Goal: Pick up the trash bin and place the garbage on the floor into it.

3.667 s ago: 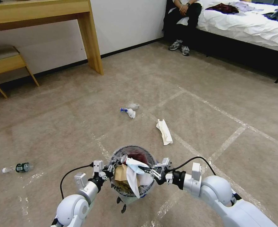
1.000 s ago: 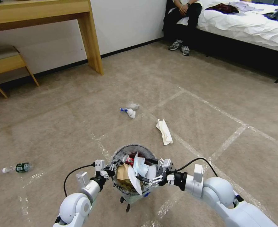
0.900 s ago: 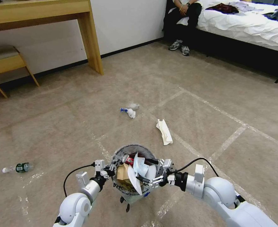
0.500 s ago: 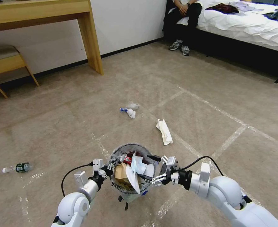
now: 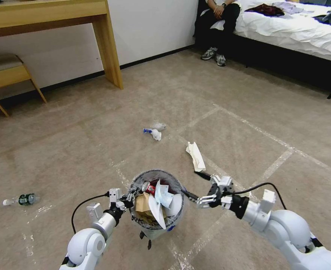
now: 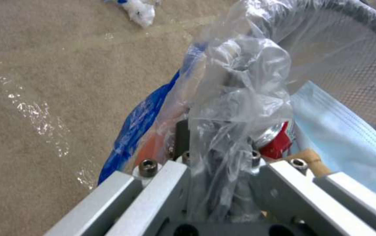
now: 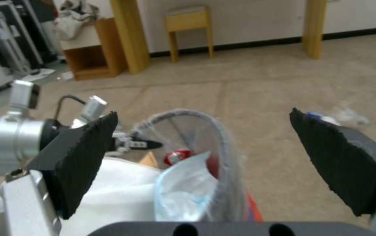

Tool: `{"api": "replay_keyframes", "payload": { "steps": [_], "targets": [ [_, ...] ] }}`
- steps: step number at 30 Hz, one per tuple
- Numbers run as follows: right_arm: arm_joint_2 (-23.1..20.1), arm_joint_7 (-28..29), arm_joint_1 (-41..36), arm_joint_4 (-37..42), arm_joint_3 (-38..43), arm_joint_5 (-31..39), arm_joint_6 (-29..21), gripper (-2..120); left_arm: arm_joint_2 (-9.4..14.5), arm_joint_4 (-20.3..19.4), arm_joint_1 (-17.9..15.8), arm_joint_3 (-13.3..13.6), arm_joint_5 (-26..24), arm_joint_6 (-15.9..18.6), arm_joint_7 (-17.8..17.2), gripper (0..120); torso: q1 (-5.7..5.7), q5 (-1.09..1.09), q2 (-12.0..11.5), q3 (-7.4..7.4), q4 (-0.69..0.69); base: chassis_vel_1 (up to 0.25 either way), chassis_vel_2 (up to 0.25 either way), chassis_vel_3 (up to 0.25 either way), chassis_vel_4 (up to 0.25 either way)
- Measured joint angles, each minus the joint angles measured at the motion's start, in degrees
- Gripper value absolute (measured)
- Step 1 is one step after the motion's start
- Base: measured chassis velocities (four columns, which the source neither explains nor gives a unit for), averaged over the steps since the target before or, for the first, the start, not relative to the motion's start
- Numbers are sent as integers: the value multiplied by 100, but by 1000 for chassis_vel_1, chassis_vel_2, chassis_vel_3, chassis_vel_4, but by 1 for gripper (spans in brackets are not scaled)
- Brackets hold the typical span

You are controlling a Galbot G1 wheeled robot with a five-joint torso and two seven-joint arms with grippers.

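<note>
Grey mesh and crinkled clear plastic mark the trash bin [image 5: 156, 204], which I see held off the floor [image 5: 247, 112] at its left rim by my left claw [image 5: 129, 198]; in the left wrist view the fingers [image 6: 223, 183] are pinched on the rim with the plastic liner [image 6: 236, 98] bunched between them. Inside the bin I count one crushed red can [image 6: 277, 141], one pale blue mask [image 5: 164, 195], one brown paper bag [image 5: 144, 208] and a white sheet [image 5: 154, 213] hanging over the near rim. My right claw [image 5: 199, 187] hovers just beside the bin's right rim, spread wide and holding nothing; its two black pads [image 7: 83, 157] frame the bin in the right wrist view. Three pieces of garbage lie on the carpet: a folded white piece [image 5: 196, 156] close ahead of the right claw, a white and blue wrapper clump [image 5: 154, 131] farther out, and a small bottle [image 5: 21, 199] well off to the left. Open carpet stretches ahead to the wooden tabletop's leg [image 5: 111, 48], the stool [image 5: 8, 75] and the bed [image 5: 296, 33] at the far right
</note>
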Motion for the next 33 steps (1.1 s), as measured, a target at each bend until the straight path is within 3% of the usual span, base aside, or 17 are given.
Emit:
{"api": "replay_keyframes", "payload": {
  "steps": [14,33],
  "targets": [
    [233,63,-221,-134,332,-190,149,100,36,-148,109,24,59,-11,0,1,0,0,0,0,0,0,0,0,0],
    [232,68,-178,-133,321,-236,152,100,-9,-261,112,0,118,-28,-56,1,0,0,0,0,0,0,0,0,0]
  ]
}}
